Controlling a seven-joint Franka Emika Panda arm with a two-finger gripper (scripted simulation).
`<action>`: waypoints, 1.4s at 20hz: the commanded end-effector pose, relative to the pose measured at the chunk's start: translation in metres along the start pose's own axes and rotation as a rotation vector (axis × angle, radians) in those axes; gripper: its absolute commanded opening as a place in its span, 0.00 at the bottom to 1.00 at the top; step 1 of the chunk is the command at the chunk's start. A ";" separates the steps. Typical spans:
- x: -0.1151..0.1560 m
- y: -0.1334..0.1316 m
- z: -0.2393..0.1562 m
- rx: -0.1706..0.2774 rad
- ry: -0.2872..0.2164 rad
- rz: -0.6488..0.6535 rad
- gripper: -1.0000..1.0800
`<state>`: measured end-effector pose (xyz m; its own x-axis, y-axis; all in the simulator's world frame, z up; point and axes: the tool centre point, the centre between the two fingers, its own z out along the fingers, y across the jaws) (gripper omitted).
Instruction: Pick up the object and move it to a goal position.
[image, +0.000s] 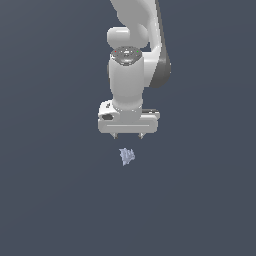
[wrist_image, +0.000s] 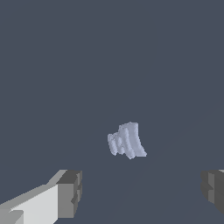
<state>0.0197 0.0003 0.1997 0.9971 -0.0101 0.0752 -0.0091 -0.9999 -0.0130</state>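
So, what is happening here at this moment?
A white Franka arm holds its end effector open above a tiny pale lavender lump with a jagged outline. In the wrist view, the lump shows between the two fingertips, untouched. Nothing is grasped yet.

The object is a tiny, pale blue-purple lump with bumpy ridges and a jagged edge. In the wrist view the object looks like a small fan of ribs. It sits alone on the dark gray bench.
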 end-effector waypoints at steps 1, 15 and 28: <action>0.000 0.000 0.000 0.000 0.000 0.000 0.96; 0.000 -0.020 -0.005 -0.018 0.010 -0.051 0.96; -0.002 -0.005 0.061 -0.014 -0.042 -0.181 0.96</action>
<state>0.0221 0.0091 0.1511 0.9881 0.1475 0.0430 0.1471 -0.9890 0.0119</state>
